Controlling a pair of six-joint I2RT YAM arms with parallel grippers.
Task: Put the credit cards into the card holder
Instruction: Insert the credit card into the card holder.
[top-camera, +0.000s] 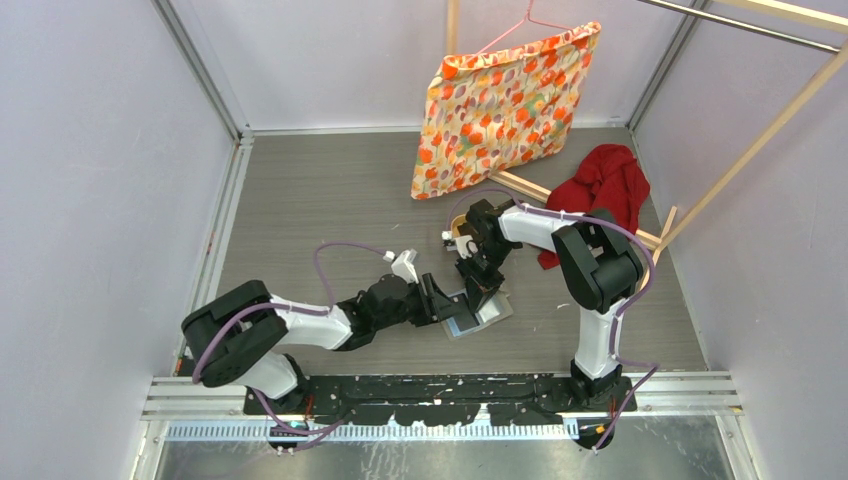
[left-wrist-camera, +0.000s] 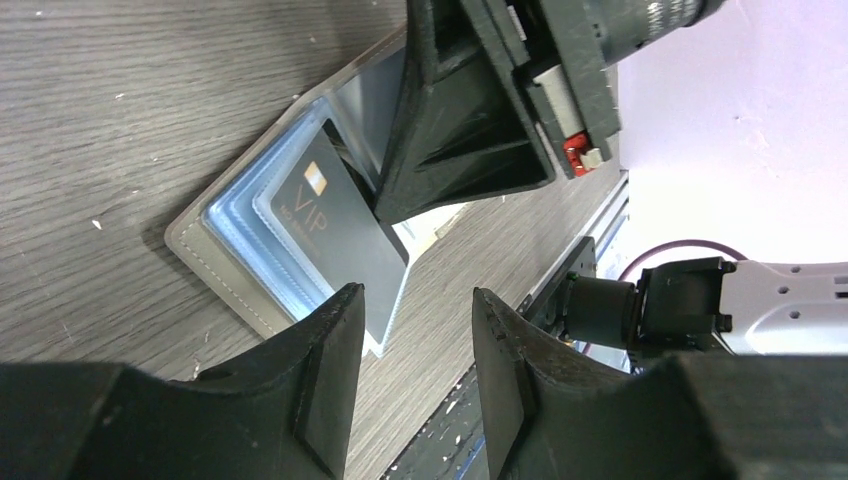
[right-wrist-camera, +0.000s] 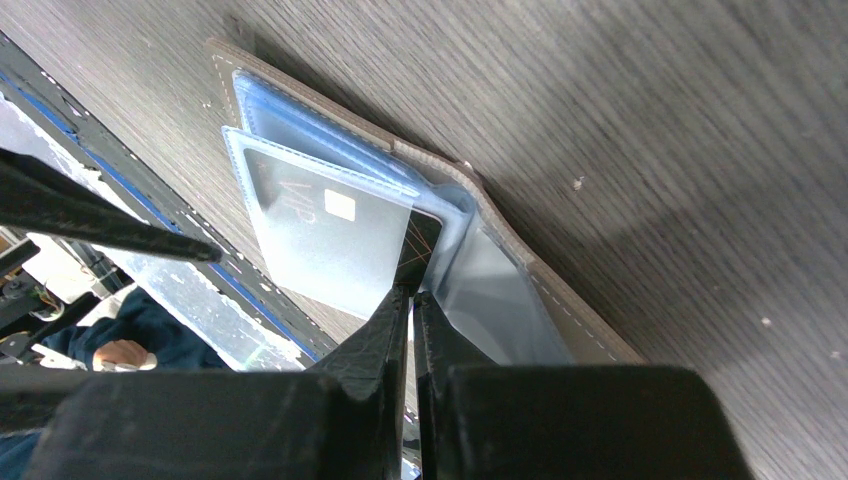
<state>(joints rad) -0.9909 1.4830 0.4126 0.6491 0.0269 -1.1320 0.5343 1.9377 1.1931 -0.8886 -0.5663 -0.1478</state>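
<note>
Bench of grey wood grain, seen from above, with two black-and-white robot arms bolted at its near edge. Closest in, the left gripper lies low over the surface, jaws partly apart and holding nothing. The corner of a clear sleeve shows in the gap, and whether a finger touches it cannot be told. Just beyond, the card holder lies open and flat on the bench, near the middle of the near side and between the two grippers, its grey-olive cover down and pale blue pockets up. A black card printed VIP, with a gold chip, sits partly inside a clear pocket with one corner sticking out. The right gripper points down at it from the far side, jaws pinched tight on that bare corner. Farther back on the right, a red cloth lies crumpled. At the back, an orange floral bag hangs from a pink hanger.
</note>
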